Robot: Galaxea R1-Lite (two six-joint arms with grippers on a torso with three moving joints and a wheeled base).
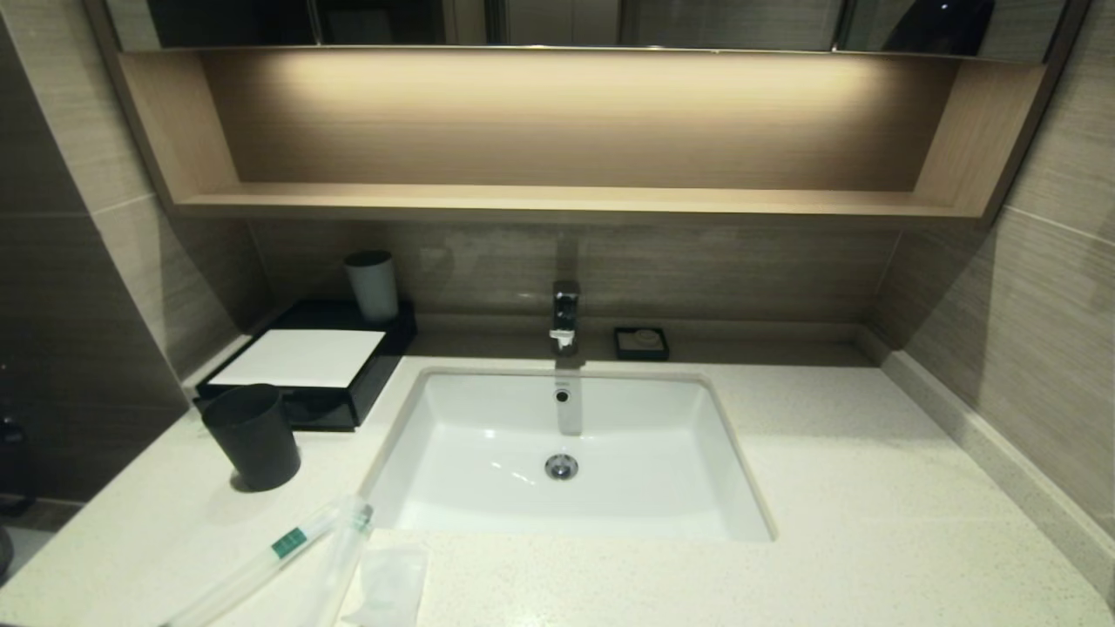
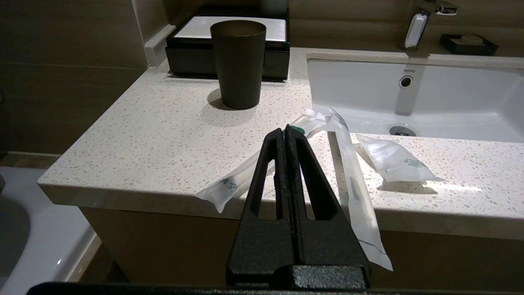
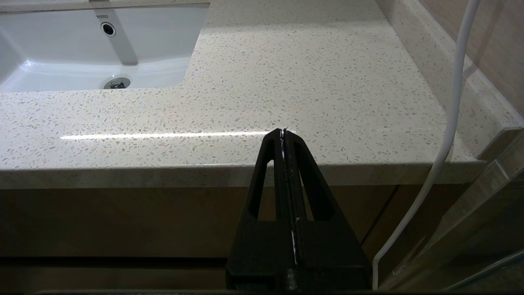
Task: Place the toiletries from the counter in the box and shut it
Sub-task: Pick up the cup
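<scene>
Two long clear-wrapped packets lie on the counter's front left: one with a green label, one plain. Both overhang the front edge. A flat white sachet lies beside them. The black box with a white top panel stands shut at the back left. My left gripper is shut and empty, above and in front of the counter edge, facing the packets. My right gripper is shut and empty, in front of the counter's right part. Neither shows in the head view.
A dark grey cup stands just in front of the box. A pale grey cup stands on the box's back. The white sink and tap are in the middle, a black soap dish behind. A white cable hangs at the right.
</scene>
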